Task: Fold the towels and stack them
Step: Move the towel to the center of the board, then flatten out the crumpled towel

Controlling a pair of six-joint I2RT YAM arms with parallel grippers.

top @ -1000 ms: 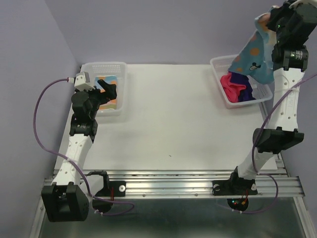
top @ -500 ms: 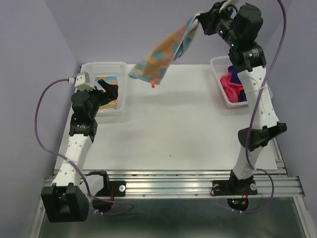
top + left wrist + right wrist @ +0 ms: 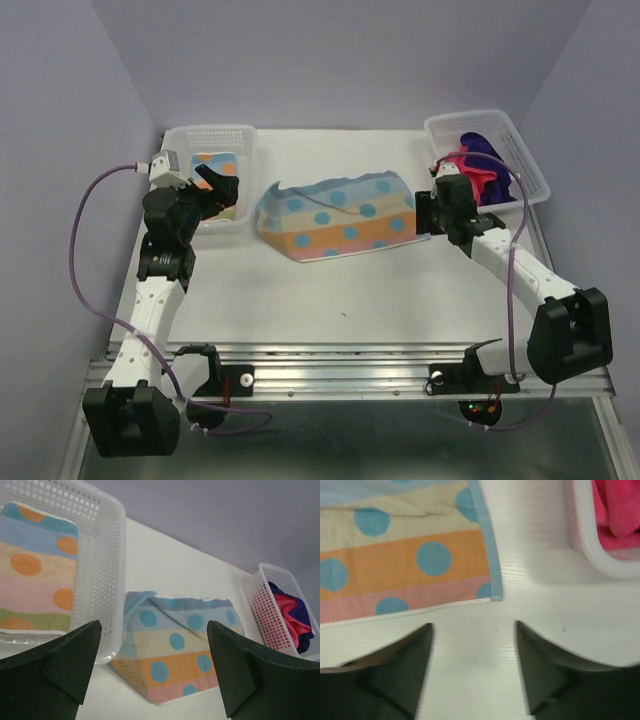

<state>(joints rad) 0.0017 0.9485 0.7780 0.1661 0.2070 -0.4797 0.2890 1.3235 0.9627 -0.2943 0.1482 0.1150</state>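
The striped towel (image 3: 335,222) has dropped flat onto your table (image 3: 340,290) for folding, so your right gripper (image 3: 472,630) gapes empty, as does your left gripper (image 3: 152,630).

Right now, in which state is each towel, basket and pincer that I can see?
Spread striped towel: flat on table, one corner turned over, not held.
Folded striped towel: lying flat in left basket.
Pink towel: crumpled in right basket.
Purple towel: crumpled in the same basket.
Left pincer: open, empty.
Right pincer: open, empty.

Towel (image 3: 335,218) lies between two baskets (image 3: 208,130) (on table (image 3: 330,290)).
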